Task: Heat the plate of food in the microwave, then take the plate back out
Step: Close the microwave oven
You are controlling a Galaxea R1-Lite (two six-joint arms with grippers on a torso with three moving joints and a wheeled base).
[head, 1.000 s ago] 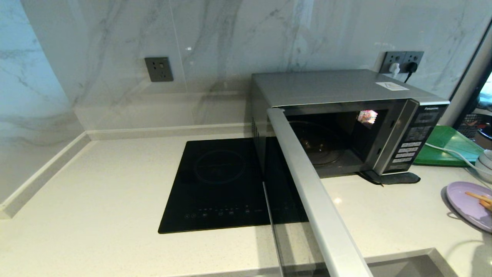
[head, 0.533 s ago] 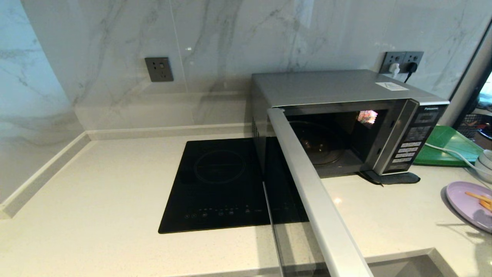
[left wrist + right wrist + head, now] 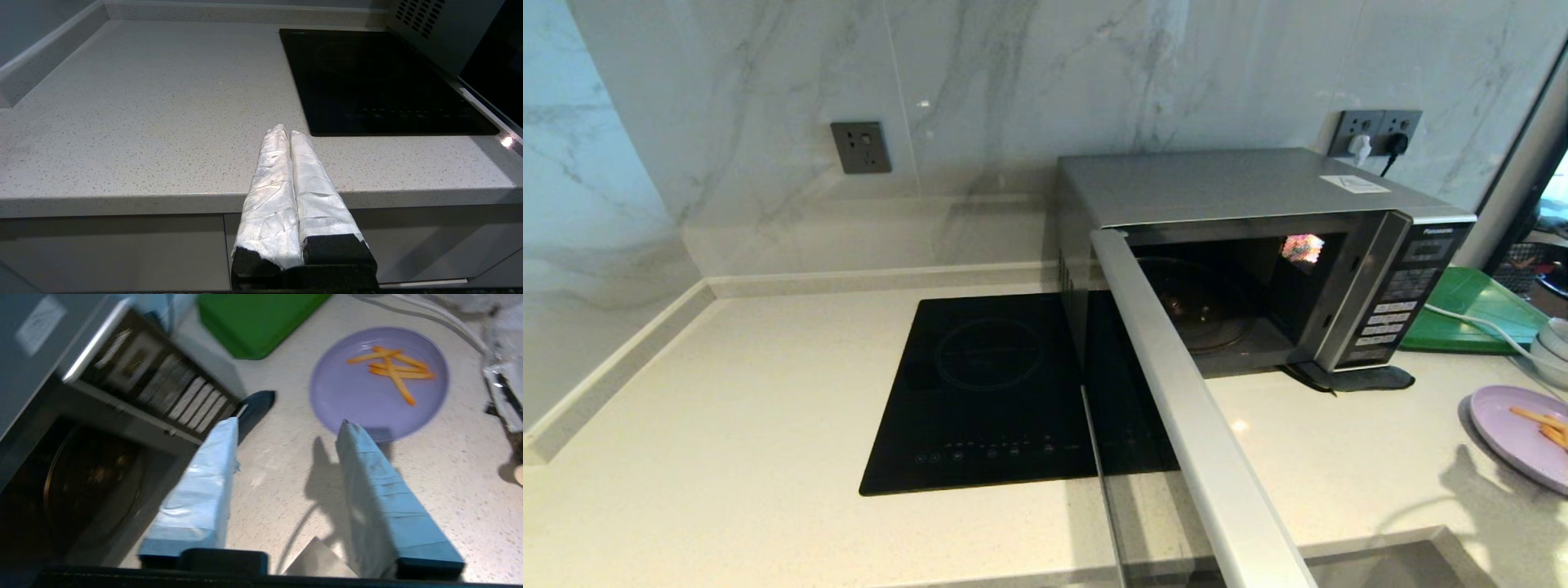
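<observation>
**Right gripper hangs open above the desk, plate of food lower down ahead of it**

The right gripper (image 3: 288, 424) hovers over the speckled pale desk (image 3: 768, 425) with its two blue-wrapped fingers (image 3: 196, 494) standing well apart and nothing between them. It touches nothing; only its shadow lies on the stone below. Both fingertips are high above the desk, well clear of the near rim of the plate of food (image 3: 378, 381).

The plate is round, shallow and pale lilac, with a smooth matte face, and carries a few thin orange-yellow sticks crossed over one another. It rests on the desk to the right of the microwave (image 3: 1258, 245), at the far right edge of the head view (image 3: 1515, 433).

The microwave is a boxy silver case with its door (image 3: 1184, 425) swung wide open, the long silver edge reaching toward the front of the desk. Inside, the dark cavity shows a round glass turntable (image 3: 1201, 310). A column of pale buttons runs down its dark panel.

Behind the plate lies a flat green tray (image 3: 1470, 310), and a white cable (image 3: 1478, 322) crosses it. A glossy black hob (image 3: 980, 384) is set flush into the desk left of the microwave.

The left gripper (image 3: 286, 132) is parked off the desk's front edge, its white-wrapped fingers pressed together, empty.
</observation>
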